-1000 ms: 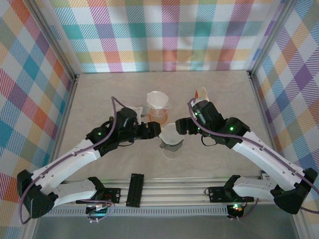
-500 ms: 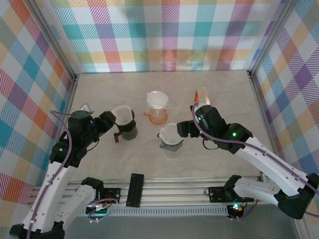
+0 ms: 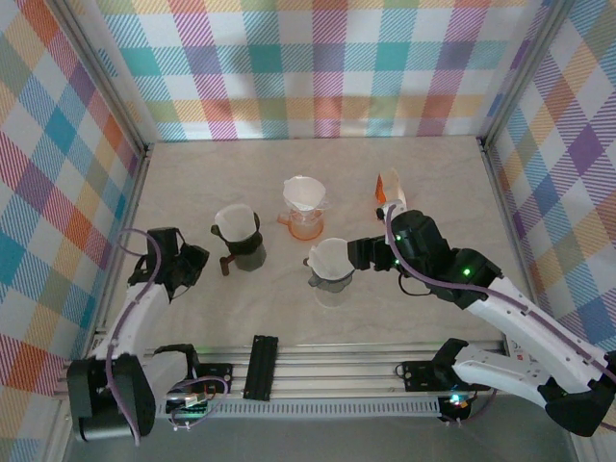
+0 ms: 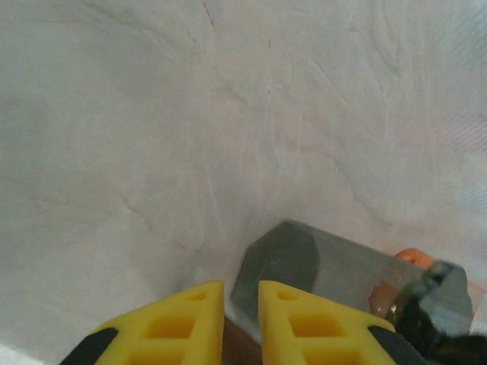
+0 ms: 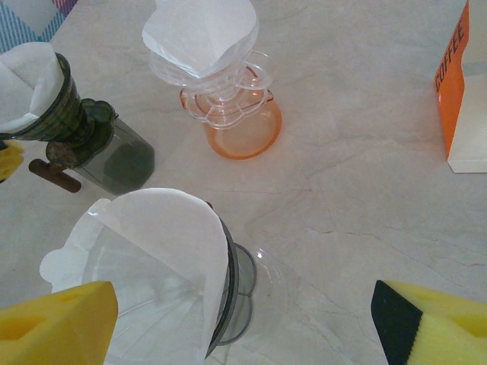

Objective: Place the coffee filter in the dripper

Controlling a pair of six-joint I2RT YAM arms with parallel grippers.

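Right gripper (image 5: 243,290) is being held spread wide just beside the dripper (image 5: 233,283), coffee filter (image 5: 163,228) inside. Left gripper (image 4: 241,286) is being held nearly pressed together, seemingly empty.

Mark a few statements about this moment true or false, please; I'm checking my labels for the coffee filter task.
1. The right gripper's jaws stand wide open. True.
2. The orange coffee box lies flat beside the left gripper. False: it stands upright, far right on the table.
3. The dark dripper, the orange-based dripper and the clear dripper each hold a white paper filter. True.
4. The left gripper holds a paper filter. False: its jaws are almost touching, holding nothing, over the table.
5. The orange-based dripper stands nearest the arms' bases. False: it stands farthest back; the clear dripper is nearest.
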